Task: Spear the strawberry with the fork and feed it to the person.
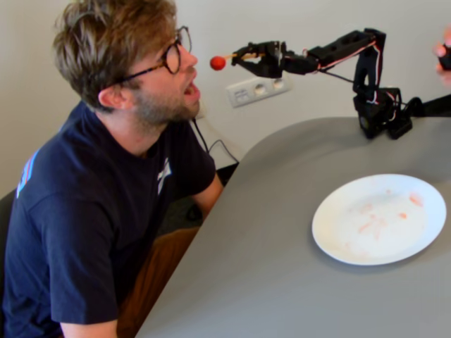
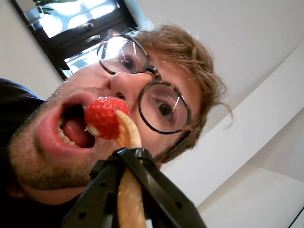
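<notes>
In the fixed view, the person (image 1: 120, 141) sits at the left edge of the grey table (image 1: 282, 282), facing right with the mouth open. The strawberry (image 1: 218, 63) hangs in the air just right of the face, level with the glasses (image 1: 169, 56) and clear of the mouth. It sits speared on the tip of the fork (image 1: 235, 55), which runs horizontally into the gripper (image 1: 246, 58). The jaws are clamped together on the fork handle. The black arm extends right from the gripper to its base on the table. A white plate (image 1: 338, 246) with pale red smears lies on the table near the front right, well apart from the arm.

In the wrist view, the strawberry (image 2: 106, 117) is in front of the open mouth, on the fork (image 2: 129, 190) tines.
</notes>
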You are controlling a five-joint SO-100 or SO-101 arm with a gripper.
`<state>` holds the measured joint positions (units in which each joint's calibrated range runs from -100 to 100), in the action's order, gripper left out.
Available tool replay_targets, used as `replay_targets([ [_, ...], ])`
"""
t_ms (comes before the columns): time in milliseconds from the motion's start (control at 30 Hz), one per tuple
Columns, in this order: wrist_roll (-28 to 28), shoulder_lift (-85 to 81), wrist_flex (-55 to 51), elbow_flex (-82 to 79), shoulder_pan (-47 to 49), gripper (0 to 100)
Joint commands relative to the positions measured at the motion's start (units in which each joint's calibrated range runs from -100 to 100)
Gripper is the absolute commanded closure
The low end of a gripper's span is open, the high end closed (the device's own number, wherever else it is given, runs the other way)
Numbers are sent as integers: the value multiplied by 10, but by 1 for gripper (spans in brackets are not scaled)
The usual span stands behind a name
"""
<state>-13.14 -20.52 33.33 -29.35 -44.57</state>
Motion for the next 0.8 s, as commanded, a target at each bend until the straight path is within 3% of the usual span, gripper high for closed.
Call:
replay_targets([
  [0, -2, 26, 10, 54, -6, 99],
  [433, -3, 223, 8, 272, -23, 99],
  [767, -3, 286, 10, 334, -47, 99],
])
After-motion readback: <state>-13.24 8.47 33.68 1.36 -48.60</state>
